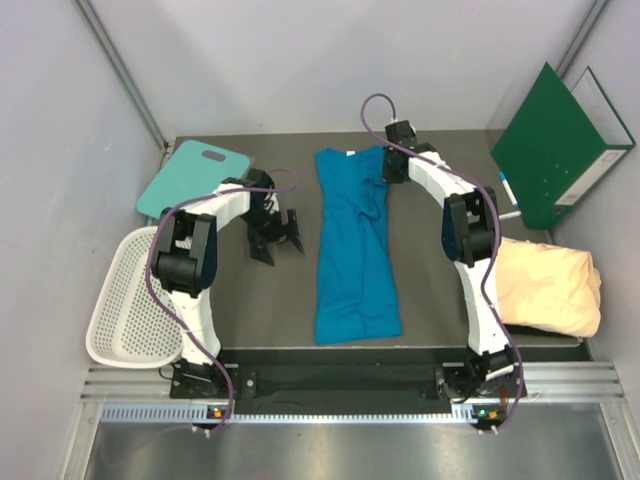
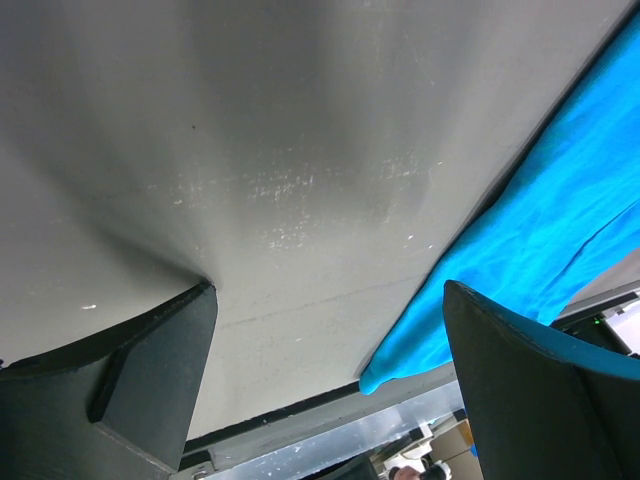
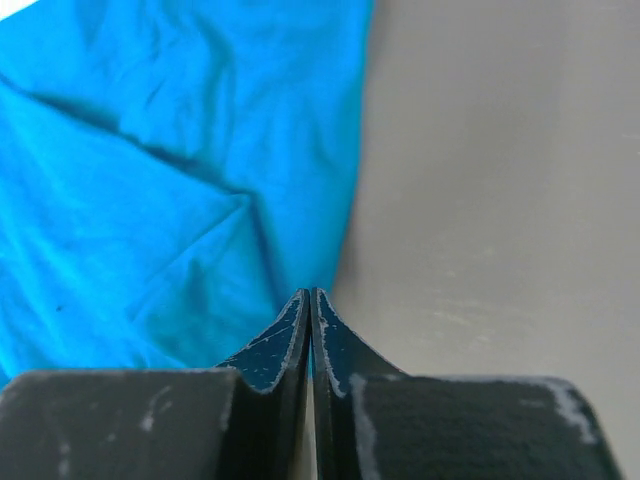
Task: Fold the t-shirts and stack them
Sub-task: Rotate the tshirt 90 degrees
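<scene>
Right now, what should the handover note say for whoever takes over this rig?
Left pincer: open, empty, over bare table left of the blue t-shirt.
Right pincer: shut at that shirt's right edge near the collar end; whether cloth is pinched cannot be told.
Cream t-shirt: bundled at the table's right side.
Done: cream one bundled; blue lies as a long strip.
Left: fold the blue shorter, stack it with the cream.
</scene>
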`<act>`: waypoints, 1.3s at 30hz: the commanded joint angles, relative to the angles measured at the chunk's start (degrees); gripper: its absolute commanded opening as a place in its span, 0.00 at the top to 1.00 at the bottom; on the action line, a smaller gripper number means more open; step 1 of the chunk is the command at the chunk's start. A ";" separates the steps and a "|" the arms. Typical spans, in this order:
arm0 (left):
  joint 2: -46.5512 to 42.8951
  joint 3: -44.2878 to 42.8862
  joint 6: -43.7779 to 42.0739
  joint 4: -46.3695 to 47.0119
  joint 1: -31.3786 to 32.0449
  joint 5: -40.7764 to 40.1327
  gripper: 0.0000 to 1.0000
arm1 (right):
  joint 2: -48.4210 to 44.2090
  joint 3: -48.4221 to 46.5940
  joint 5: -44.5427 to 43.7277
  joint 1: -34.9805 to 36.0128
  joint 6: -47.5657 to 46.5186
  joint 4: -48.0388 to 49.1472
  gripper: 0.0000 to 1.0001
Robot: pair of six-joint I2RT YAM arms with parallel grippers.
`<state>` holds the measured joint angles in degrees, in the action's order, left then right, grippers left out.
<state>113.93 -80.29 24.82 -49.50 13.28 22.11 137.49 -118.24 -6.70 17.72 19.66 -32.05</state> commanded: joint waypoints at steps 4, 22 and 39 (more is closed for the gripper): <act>1.21 -3.03 -0.21 0.45 0.26 0.83 0.01 | -4.07 -0.33 -8.32 -3.47 3.28 -1.61 0.95; 4.28 -4.17 -0.65 0.45 0.87 2.06 0.01 | -5.49 -7.00 8.54 4.61 -3.93 2.62 1.00; 4.81 -5.93 -1.88 -1.39 0.87 1.45 0.01 | 4.28 -12.37 10.66 6.46 -1.82 -0.73 1.00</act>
<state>117.51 -84.93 24.53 -51.55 13.85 24.43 142.91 -129.10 3.79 23.86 17.21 -33.95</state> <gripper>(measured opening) 0.989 0.004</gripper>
